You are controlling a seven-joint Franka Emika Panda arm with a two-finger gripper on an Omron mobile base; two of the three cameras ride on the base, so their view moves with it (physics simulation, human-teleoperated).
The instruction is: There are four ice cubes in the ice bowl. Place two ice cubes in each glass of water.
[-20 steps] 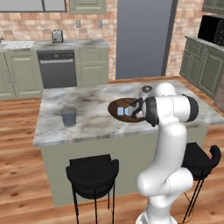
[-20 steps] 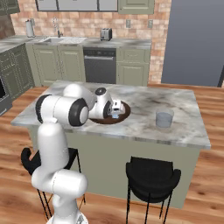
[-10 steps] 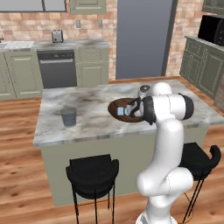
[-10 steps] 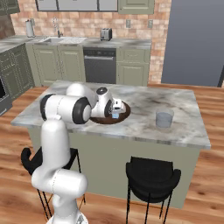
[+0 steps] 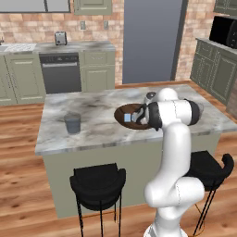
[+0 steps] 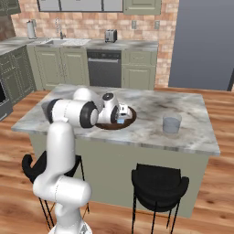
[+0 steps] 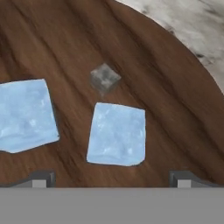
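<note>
Reaching over the island counter (image 5: 92,127) in the left base view, the arm holds its gripper (image 5: 139,115) low above the ice bowl (image 5: 121,112), the dark wooden dish directly under the hand. One pale ice cube (image 5: 127,118) shows in the dish just beside the hand, on its far-from-arm side. A glass of water (image 5: 72,123) stands on the counter well apart from the hand, out past the bowl; whether anything floats in it is too small to tell. A black stool (image 5: 98,183) sits at the counter's near edge, below and short of the hand.

From the right base view the gripper (image 6: 119,114) hangs over the ice bowl (image 6: 130,119), with an ice cube (image 6: 121,121) just below it. The glass of water (image 6: 172,124) stands well away from the hand, beyond the bowl's rim. How the jaws stand cannot be told from either base view.

Looking along the hand in the hand view, the two fingertips (image 7: 41,179) stand wide apart at the bottom edge, holding nothing. Between them, just ahead, lies one ice cube (image 7: 117,134) flat on the bowl's brown wood (image 7: 175,113). A second ice cube (image 7: 25,114) lies beside it, toward the left fingertip, apart from the first. Ahead of the centred cube is a small grey speck (image 7: 104,78) on the wood; what it is cannot be told. Marble counter (image 7: 192,26) shows past the bowl's rim
</note>
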